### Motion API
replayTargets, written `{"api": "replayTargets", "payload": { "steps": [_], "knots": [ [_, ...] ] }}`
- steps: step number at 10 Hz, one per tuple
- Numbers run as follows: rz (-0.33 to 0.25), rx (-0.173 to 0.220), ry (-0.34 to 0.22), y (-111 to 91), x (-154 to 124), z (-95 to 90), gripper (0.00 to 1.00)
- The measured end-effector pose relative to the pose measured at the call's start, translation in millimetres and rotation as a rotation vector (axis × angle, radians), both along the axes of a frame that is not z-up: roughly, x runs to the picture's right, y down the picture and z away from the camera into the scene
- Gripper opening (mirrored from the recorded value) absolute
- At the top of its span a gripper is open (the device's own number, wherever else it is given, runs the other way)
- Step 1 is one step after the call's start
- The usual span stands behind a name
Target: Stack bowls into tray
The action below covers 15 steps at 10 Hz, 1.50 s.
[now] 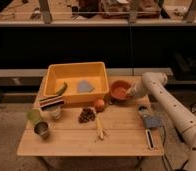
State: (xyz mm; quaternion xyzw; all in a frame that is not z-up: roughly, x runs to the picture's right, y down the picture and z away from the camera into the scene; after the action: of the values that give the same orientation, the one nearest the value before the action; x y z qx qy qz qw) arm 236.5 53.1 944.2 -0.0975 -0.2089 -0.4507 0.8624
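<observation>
Now claw (129, 93) clenched on rim of orange-red bowl (119, 90), just beside yellow tray (77, 70).

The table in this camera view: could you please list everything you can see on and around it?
tray: one, yellow-orange, back of the table.
grey item: one, inside the tray.
green item: one, inside the tray at its left.
orange-red bowl: one, right of the tray.
orange fruit: one, in front of the tray.
dark cluster: one, left of the fruit.
yellow item: one, near the front middle.
green cup: one, left side.
metal cup: one, front left.
blue-grey item: one, right side.
table: one, light wood.
gripper: one, white arm, shut on the orange-red bowl's right rim.
</observation>
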Motion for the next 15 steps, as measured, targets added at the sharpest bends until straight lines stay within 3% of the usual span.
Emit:
{"api": "replayTargets", "payload": {
  "steps": [15],
  "knots": [
    [0.000, -0.005, 0.005, 2.9, 4.1, -0.7, 0.00]
  ]
}}
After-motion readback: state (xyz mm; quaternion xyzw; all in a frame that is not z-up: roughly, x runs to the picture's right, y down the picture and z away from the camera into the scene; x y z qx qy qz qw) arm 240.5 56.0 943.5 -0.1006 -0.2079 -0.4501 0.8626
